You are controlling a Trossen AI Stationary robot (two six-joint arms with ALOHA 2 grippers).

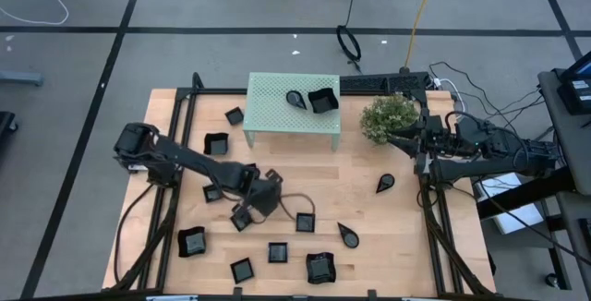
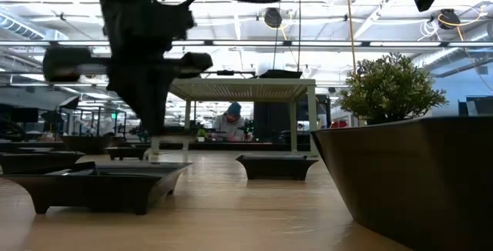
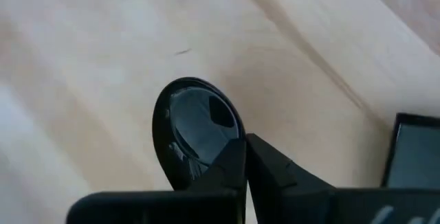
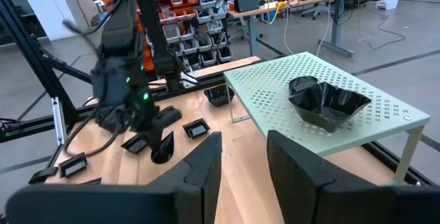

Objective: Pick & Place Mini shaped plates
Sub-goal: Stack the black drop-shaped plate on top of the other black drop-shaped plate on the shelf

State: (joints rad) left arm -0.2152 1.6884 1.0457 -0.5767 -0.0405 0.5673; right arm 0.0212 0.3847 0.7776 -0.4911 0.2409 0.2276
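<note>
- Low view, nearest: large glossy black dish (image 2: 408, 174) with a flaring wall, filling the 4 o'clock corner. A shallow square dish (image 2: 100, 183) sits at 8 o'clock and a smaller one (image 2: 277, 165) further back, mid-table.
- Plates are all glossy black: small squares, teardrops, and bigger squares with a curved rim.
- Left gripper (image 3: 244, 141) is clenched on the narrow end of a teardrop plate (image 3: 196, 124). In the high view it sits just off table centre toward 8 o'clock. Can't tell whether the plate is clear of the wood.
- Count on the wood, high view: two loose teardrops, one (image 1: 349, 235) at 5 o'clock and one (image 1: 385, 184) at 3 o'clock. At least eight squarish dishes run from 6 round to 10 o'clock, including the big one (image 1: 319, 267) at 6.
- Mint-green perforated stand (image 1: 277, 107) at 12 o'clock carries two: one teardrop (image 1: 295, 99) and one curved-rim square (image 1: 322, 101), side by side.
- Bushy plant (image 1: 389, 116) at 2 o'clock, one only.
- Right gripper (image 4: 244, 141) is released with its fingers apart, hanging at the table's 3 o'clock edge just beside the plant and holding nothing.
</note>
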